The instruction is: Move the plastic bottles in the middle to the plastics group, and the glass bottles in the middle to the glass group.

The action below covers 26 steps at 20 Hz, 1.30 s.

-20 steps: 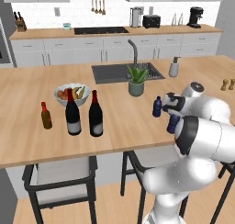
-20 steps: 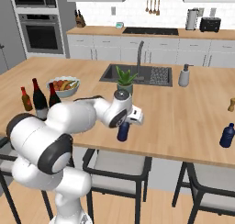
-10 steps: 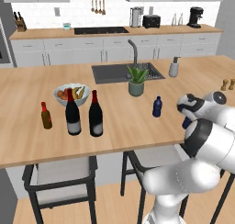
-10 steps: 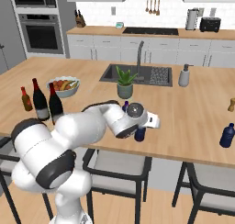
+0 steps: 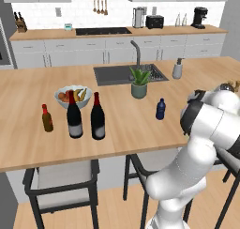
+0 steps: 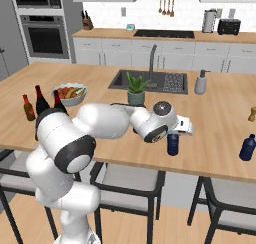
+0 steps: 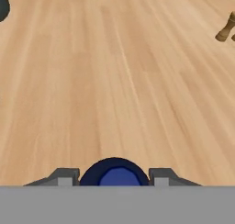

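Note:
My gripper (image 6: 174,134) is shut on a small dark blue plastic bottle (image 6: 173,144) near the counter's front edge. In the hand view its round top (image 7: 114,171) sits tight between my fingertips (image 7: 64,177). A second blue bottle (image 5: 160,109) stands free in front of the plant. Another one (image 6: 247,147) stands at the counter's right end. At the left stand a small brown bottle (image 5: 47,118), a wine bottle with a pale label (image 5: 74,116) and another beside it. Whether the held bottle touches the counter I cannot tell.
A fruit bowl (image 5: 72,95) sits behind the wine bottles. A potted plant (image 5: 138,82) stands by the sink (image 5: 112,75), with a grey soap dispenser (image 5: 177,69) to its right. Wooden mills (image 7: 227,29) stand at the far right. Stools (image 5: 61,181) line the counter's front.
My gripper has carried the blue bottle to the right along the counter's front. The other bottles have stayed where they were.

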### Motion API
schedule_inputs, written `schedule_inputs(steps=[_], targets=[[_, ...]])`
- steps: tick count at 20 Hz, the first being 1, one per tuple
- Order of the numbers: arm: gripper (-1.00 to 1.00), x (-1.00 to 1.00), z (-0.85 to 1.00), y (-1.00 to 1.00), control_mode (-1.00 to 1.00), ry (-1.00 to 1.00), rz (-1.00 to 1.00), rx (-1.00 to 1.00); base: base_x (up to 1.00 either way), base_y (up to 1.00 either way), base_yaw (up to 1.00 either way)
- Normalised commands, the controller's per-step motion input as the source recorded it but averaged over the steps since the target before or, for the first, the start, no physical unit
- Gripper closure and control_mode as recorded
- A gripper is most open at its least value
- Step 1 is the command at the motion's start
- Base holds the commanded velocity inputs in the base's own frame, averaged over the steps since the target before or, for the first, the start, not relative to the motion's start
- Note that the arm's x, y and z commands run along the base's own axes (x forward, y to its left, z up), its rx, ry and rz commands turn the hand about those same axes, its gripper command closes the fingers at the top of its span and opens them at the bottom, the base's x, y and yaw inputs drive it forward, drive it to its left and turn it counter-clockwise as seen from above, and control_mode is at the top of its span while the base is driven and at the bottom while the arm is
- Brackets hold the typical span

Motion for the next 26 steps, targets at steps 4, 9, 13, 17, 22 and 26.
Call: schedule_inputs(steps=[4,9,13,17,22,26], targets=[[1.00,0.08,0.02,-0.73,-1.00,0.00,-0.01,0.00,0.00,0.00,0.00],[1.00,0.24,0.00,-0.73,-1.00,0.00,0.00,0.00,0.00,0.00,0.00],[1.00,0.20,-0.04,-0.76,-1.00,0.00,0.00,0.01,0.00,0.00,0.00],[1.00,0.03,-0.23,-0.60,-1.00,0.00,0.00,0.02,0.00,0.00,0.00],[1.00,0.13,-0.05,-0.70,-1.00,0.00,0.00,0.12,0.00,0.00,0.00],[1.00,0.13,-0.02,-0.47,-1.00,-0.01,-0.01,0.08,0.00,0.00,0.00]])
